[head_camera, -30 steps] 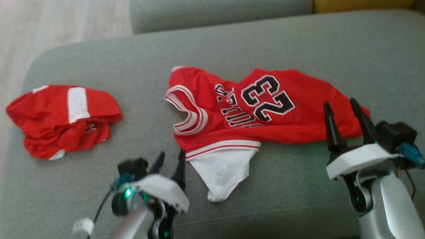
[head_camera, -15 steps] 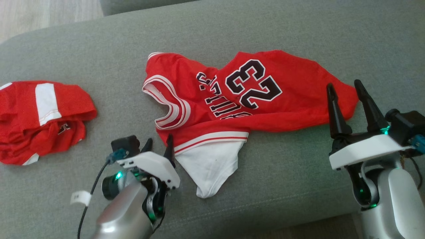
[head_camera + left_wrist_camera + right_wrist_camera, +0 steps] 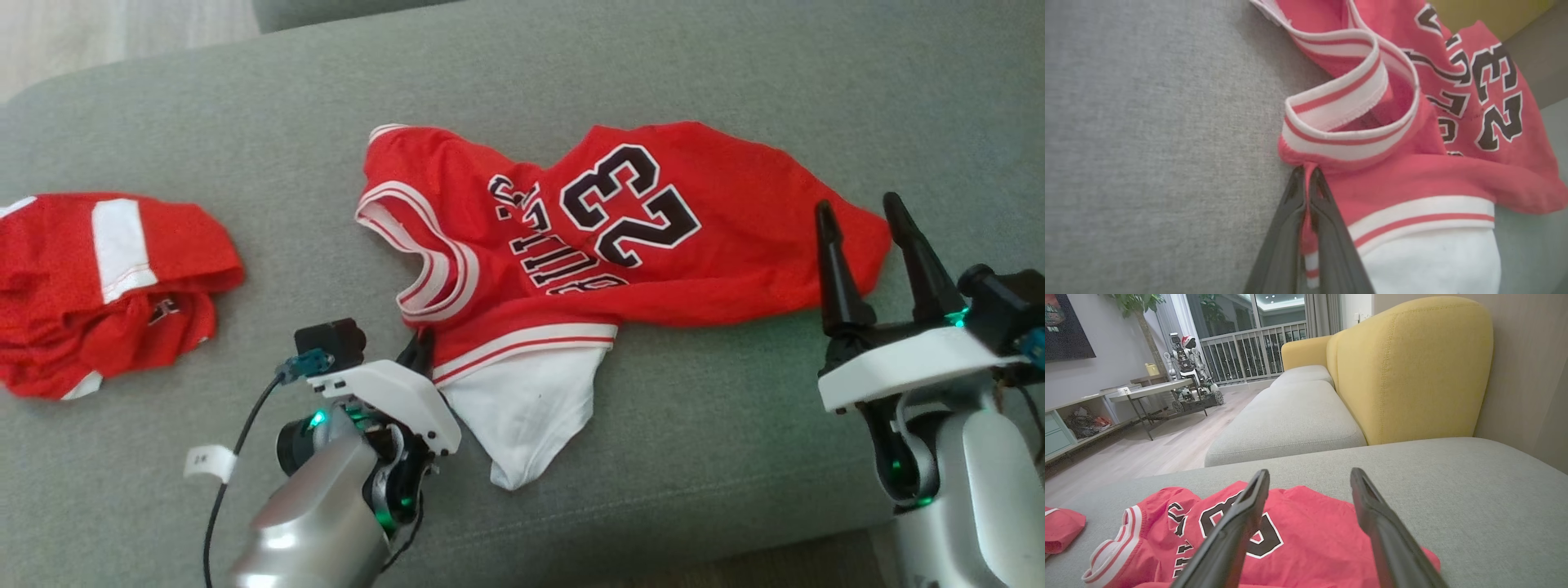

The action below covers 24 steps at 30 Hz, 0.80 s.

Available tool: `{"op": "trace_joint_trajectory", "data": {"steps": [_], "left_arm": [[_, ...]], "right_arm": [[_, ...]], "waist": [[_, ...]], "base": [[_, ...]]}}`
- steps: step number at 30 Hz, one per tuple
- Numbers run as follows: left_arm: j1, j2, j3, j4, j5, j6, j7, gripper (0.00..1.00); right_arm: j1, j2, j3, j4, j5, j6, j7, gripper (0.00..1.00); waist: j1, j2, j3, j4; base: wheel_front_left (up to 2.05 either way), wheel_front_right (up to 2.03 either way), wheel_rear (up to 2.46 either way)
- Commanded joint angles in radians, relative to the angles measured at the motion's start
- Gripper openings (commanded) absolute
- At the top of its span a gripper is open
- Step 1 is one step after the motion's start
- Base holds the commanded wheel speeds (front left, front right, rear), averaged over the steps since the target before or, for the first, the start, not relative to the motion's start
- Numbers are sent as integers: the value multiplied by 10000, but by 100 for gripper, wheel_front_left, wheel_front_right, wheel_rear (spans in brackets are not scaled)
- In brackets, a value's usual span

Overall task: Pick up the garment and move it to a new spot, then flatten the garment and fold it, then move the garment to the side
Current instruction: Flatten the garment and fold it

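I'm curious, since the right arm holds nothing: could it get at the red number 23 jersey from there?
Probably yes. The right end effector stands open right at the jersey's end, with only bare sofa cushion around and nothing between them.

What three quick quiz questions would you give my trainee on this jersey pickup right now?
1. True or false: the left gripper is shut on a red edge of the jersey.
2. The right gripper is: A) shut on the jersey; B) open by the jersey's end; C) resting on the floor.
3. Fill in: in the head view, the second red garment lies to the jersey's ____.
Key: 1 true; 2 B; 3 left.
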Motion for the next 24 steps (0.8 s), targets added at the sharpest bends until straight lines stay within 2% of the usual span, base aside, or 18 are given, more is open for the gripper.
{"op": "trace_joint_trajectory", "data": {"steps": [1,4,8,9,13,18,23,24], "left_arm": [[-332,97,392,-122,-46,-8,-261,0],[-347,174,924,-262,182,54,-400,0],[58,579,2326,-1497,1308,459,-412,0],[58,579,2326,-1497,1308,459,-412,0],[795,798,3467,-2612,2444,726,-414,0],[1471,830,3835,-2867,3326,762,-416,0],[1789,664,4027,-2637,3768,826,-416,0],[1815,621,4045,-2571,3834,843,-416,38]], "right_arm": [[-376,-74,113,-175,-41,-4,-119,100],[-292,-74,-102,118,-143,-4,-129,100],[-266,-74,-346,530,-190,-4,-198,100],[-266,-74,-346,530,-190,-4,-198,100],[-282,-74,-379,953,-205,-4,-221,100],[-258,-74,-376,1527,-216,-4,-210,100],[-242,-74,-481,2107,-302,-4,-208,100],[-232,-74,-518,2202,-328,-4,-223,100]], "waist": [[0,0,-137,159],[0,0,-284,372],[0,0,-435,633],[0,0,-435,633],[0,0,-529,799],[0,0,-600,849],[0,0,-665,856],[0,0,-688,856]], "base": [[0,0,0],[0,0,0],[0,0,0],[0,0,0],[0,0,0],[0,0,0],[0,0,0],[0,0,0]]}}
